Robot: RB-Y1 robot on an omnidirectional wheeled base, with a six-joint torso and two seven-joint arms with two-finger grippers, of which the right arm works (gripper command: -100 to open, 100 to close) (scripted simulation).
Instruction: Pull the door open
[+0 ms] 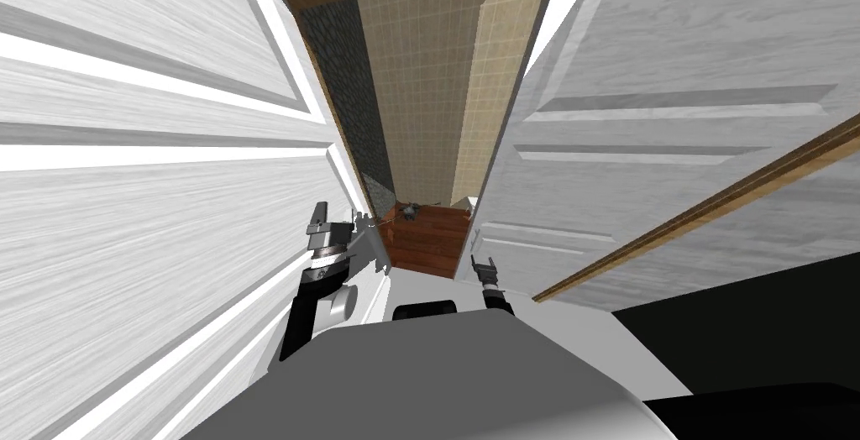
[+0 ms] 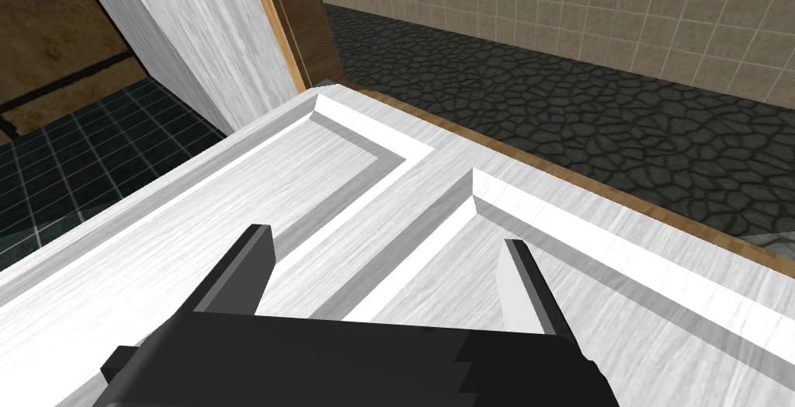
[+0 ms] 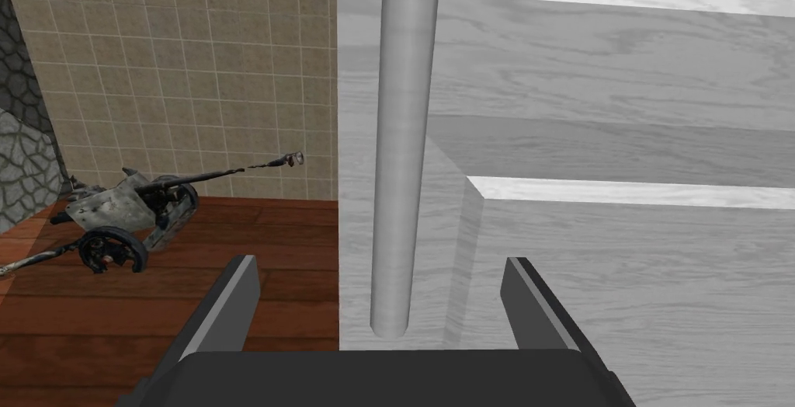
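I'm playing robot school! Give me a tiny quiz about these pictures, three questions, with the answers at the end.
1. True or false: the right gripper is shut on the grey bar handle.
2. What stands on the wooden floor? A) a ball B) a small cannon C) a chair
3. Fill in: the left gripper faces a white panelled ___.

Key: 1 false, its fingers are open. 2 B. 3 door.

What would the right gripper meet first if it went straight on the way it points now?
Probably the grey handle bar on the white door. It runs through the gap between the open fingers of the right gripper, in front of the door panel. I cannot tell how near it is.
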